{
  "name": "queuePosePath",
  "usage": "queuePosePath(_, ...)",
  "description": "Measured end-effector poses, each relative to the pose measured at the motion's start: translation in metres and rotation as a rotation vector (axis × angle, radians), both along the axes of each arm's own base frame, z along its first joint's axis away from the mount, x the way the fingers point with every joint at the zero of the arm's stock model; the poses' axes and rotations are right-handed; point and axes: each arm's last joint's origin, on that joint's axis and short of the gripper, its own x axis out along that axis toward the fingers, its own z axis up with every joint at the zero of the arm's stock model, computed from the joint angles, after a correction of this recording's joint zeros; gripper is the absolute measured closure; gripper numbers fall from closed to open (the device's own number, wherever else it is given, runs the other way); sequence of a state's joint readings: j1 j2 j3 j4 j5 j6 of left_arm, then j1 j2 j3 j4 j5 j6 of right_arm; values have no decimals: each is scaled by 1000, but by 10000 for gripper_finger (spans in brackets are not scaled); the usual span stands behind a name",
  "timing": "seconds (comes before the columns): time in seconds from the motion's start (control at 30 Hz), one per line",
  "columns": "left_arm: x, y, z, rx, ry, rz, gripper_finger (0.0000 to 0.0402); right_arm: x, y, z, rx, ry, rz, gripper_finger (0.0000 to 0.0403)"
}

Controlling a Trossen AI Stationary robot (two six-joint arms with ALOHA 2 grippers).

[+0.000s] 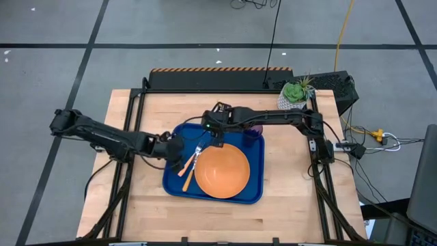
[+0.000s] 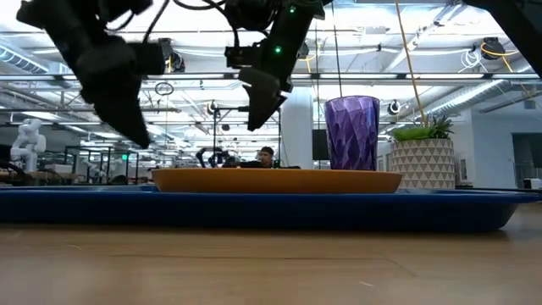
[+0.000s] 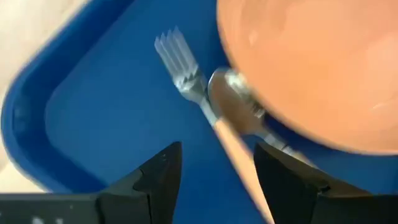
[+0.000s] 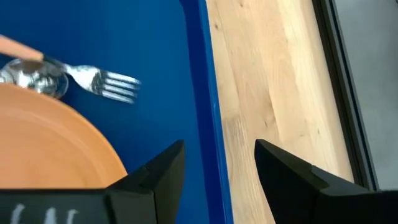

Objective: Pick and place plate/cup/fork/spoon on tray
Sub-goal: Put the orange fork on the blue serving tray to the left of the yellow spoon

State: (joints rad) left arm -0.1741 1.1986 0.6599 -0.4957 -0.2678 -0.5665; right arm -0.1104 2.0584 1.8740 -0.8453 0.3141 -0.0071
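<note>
Wooden table (image 1: 136,198): fork (image 3: 180,65) and spoon (image 3: 233,109) lie just ahead of the left pincer (image 3: 214,174), open and empty.

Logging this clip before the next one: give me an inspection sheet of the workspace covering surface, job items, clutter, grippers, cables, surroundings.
Surface: wooden table, bare around the tray.
Job's things: blue tray holds the orange plate; fork and spoon lie close together beside the plate on the tray; purple cup stands behind the plate.
Clutter: potted succulent at the table's far right corner.
Grippers: left gripper open above the cutlery; right gripper open over the tray's edge; both empty.
Cables: yellow cable and black leads on the floor.
Surroundings: grey floor with dark tape lines; open lab hall beyond.
</note>
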Motion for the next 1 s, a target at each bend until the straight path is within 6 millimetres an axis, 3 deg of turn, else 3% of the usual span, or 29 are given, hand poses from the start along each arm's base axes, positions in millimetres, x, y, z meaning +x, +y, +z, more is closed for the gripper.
queuePosePath(0.23, 13, -3, -20, -32, 186, 48, 199, -10, 1, 0, 10, 87, 0, 218)
queuePosePath(0.53, 29, -8, -10, -71, 144, 53, 199, -19, 2, -2, 29, 176, -23, 218)
queuePosePath(0.87, 24, -10, -12, -130, 184, 106, 199, -23, 3, -3, 40, 211, -43, 218)
queuePosePath(1.0, 29, -12, -28, -120, 246, 120, 199, -24, 3, -3, 44, 221, -52, 218)
